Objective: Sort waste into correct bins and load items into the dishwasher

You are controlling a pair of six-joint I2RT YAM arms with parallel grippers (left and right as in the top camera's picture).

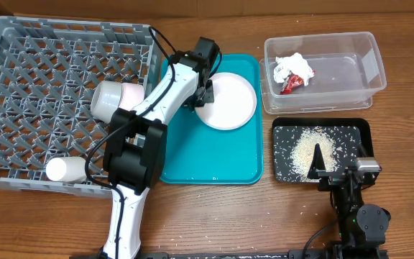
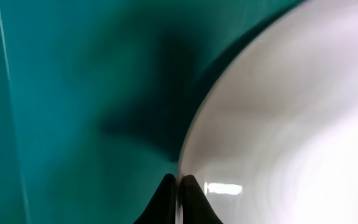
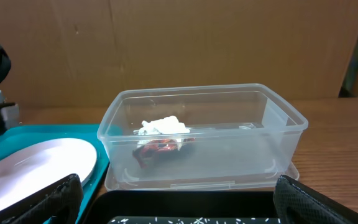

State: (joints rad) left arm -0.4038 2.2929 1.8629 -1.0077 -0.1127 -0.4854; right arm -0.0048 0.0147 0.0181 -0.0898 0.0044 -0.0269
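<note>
My left gripper (image 1: 201,97) is shut on the left rim of the pale round plate (image 1: 228,101), which lies on the teal tray (image 1: 192,155). In the left wrist view the two fingertips (image 2: 179,186) pinch the plate's edge (image 2: 278,124). The clear tub (image 1: 351,83) holds the white tissue (image 1: 295,66) and red wrapper (image 1: 291,84); both show in the right wrist view, tissue (image 3: 163,126) and wrapper (image 3: 160,148). The black tray (image 1: 282,151) holds rice (image 1: 309,147). My right gripper (image 1: 334,173) is open and empty at the black tray's near edge. A pale pink bowl (image 1: 113,98) and a white cup (image 1: 65,170) sit in the grey rack (image 1: 34,86).
The rack fills the left of the table. A few rice grains lie scattered on the wood near the front edge. The right wrist view shows the tub (image 3: 278,124) beyond the black tray and the plate (image 3: 36,162) at left.
</note>
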